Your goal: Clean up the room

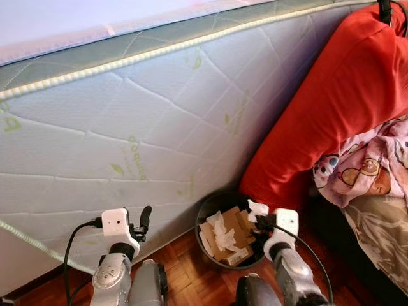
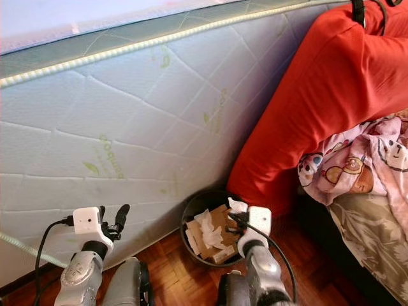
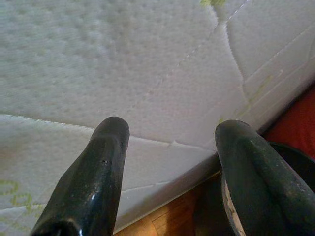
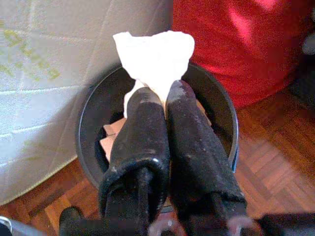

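A crumpled white tissue [image 4: 153, 56] is pinched between the fingers of my right gripper [image 4: 165, 96], which is shut on it and held over the round black bin [image 1: 207, 210]. The tissue [image 1: 258, 208] shows just above the bin's right rim. Inside the bin lie brown cardboard pieces [image 1: 231, 237] and more white paper [image 1: 223, 234]. My left gripper [image 3: 170, 132] is open with nothing between its fingers, raised near the white quilted mattress side [image 1: 146, 127], left of the bin.
The mattress stands on edge along the left and back. A big red cushion [image 1: 344, 95] leans against it right behind the bin. A pink patterned blanket [image 1: 370, 166] hangs at the right. Wooden parquet floor [image 1: 191, 274] lies below.
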Tool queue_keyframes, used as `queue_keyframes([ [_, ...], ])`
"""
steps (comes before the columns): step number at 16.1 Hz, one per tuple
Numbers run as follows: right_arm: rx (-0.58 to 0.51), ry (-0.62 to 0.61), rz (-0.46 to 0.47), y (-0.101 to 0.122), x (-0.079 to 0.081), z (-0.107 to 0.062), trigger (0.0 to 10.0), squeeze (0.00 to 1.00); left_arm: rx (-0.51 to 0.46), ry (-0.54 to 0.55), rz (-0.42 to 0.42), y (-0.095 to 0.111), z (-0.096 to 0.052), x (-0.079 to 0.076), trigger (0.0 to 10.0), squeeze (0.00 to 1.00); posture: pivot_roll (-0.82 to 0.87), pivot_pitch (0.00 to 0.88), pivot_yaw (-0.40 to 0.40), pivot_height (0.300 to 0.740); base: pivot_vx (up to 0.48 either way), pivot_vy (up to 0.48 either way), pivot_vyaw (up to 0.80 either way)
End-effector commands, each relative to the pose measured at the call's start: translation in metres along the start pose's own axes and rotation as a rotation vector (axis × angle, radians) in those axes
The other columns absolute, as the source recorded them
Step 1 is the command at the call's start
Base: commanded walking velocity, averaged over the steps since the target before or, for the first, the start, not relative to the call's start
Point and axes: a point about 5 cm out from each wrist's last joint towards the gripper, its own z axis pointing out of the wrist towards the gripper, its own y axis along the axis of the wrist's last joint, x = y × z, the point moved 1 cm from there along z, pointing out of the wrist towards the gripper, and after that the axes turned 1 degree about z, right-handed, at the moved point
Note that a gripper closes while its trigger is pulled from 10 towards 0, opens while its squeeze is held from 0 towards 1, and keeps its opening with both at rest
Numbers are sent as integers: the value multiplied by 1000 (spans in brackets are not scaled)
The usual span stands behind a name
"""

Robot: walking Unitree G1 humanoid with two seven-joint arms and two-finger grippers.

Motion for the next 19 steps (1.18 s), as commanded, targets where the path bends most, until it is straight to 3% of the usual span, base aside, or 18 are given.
queue_keyframes([
  [1,37,-19,-21,-2,-5,0,10000,0,20,-1,-9,-4,-4,0,10000,0,82,235,-77,638,0,0,0],
  [5,33,-48,-31,19,-8,10,10000,0,-19,-6,-6,5,-14,-2,10000,0,120,310,-87,638,0,0,0],
  [6,19,-51,-30,26,-9,12,10000,0,-34,-5,-4,9,-22,-2,10000,0,127,341,-91,638,0,0,0],
  [13,-16,-5,-55,62,2,25,10000,0,-44,-11,-1,32,-49,-11,10000,0,158,473,-116,638,0,0,0],
  [14,-7,10,-57,62,4,26,10000,118,-46,-8,-2,34,-52,-12,10000,0,160,483,-120,638,0,0,0],
  [15,5,27,-68,60,7,26,10000,596,-45,-4,-4,35,-53,-11,10000,0,162,489,-121,638,0,0,0],
  [16,33,54,-96,56,10,26,10000,1000,-37,2,-6,37,-57,-12,10000,0,167,501,-125,638,0,0,0],
  [19,58,83,-135,49,12,25,10000,1000,-15,10,-10,38,-64,-13,10000,0,167,518,-134,638,0,0,0],
])
